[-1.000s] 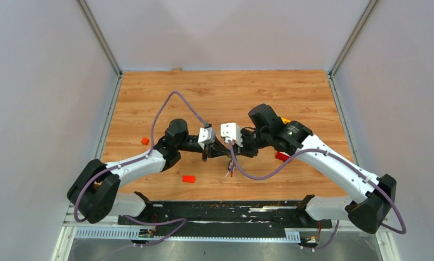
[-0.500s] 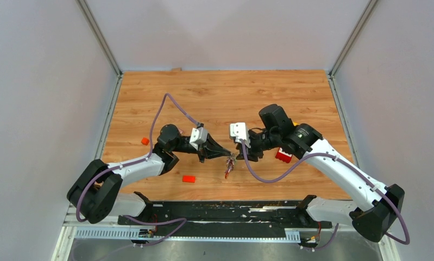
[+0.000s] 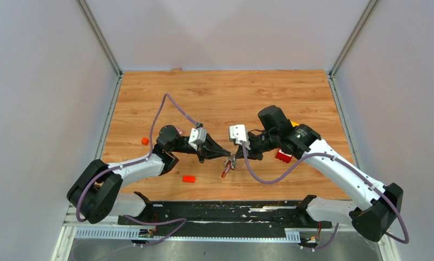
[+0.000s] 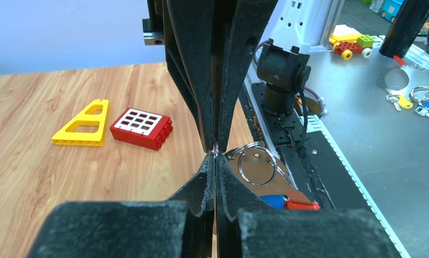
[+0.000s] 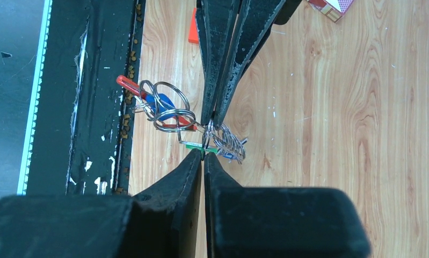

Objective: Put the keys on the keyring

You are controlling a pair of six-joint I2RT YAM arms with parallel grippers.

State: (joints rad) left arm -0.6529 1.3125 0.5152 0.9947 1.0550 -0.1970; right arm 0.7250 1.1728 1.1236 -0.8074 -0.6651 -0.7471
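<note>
So the left gripper [image 4: 215, 157] is pressed shut on the wire of the keyring [image 5: 166, 110]. The right gripper [image 5: 203, 155] sits nose to nose with it, jaws squeezed together on what looks like the green-tagged key [image 5: 193, 145], right beside the rings. The whole bunch hangs in the air between the two tips, with the wooden table [image 3: 214, 92] below it.

Honestly this looks fiddly. Both grips are tip-only pinches on thin, slick metal, so I reckon the key could twist or pop out as soon as it gets pushed against the ring's split. If the arms drift apart even a bit, the wire might slide through the left fingers and the lot drops. The tips are practically touching too, so a small misalignment would knock them together.

Stuff-wise, it's shiny round steel split rings with a tightly coiled ring [image 5: 229, 142] just next to them. A glossy blue tag [image 5: 161, 104] and a red plastic piece [image 5: 127, 83] dangle off the keyring. Well away from the keyring, a studded red brick [image 4: 141, 128] and a flat yellow triangle [image 4: 83, 124] lie on the wood grain.
</note>
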